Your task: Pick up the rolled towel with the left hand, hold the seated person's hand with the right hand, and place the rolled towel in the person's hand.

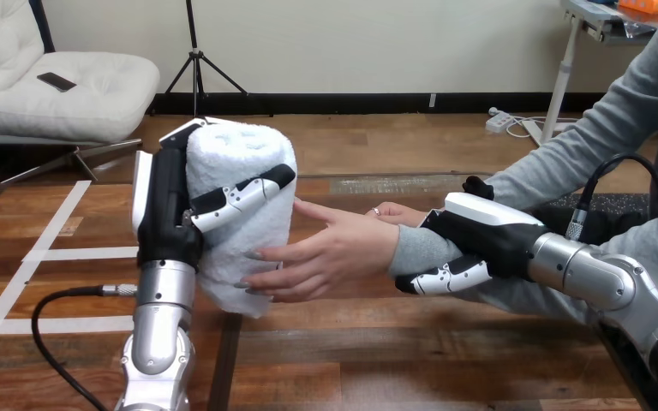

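Two robot hands are raised above the wooden table (411,351). At the left, beside strips of white tape (77,253) on the tabletop, the left hand (167,205) stands upright on its raised forearm and holds the rolled towel (236,150) clear of the table. The white towel stands roughly upright, and the hand's fingers (240,193) are curled across its front, clamping it against the palm. Just to the right, the person's hand (343,248) reaches in with its palm turned toward the towel, its fingers spread and the fingertips touching the roll's lower half. Further right, the right hand (488,227) lies over the person's wrist (411,248) in its grey sleeve. Its own fingers (445,276) are curled under that wrist, closed round it.
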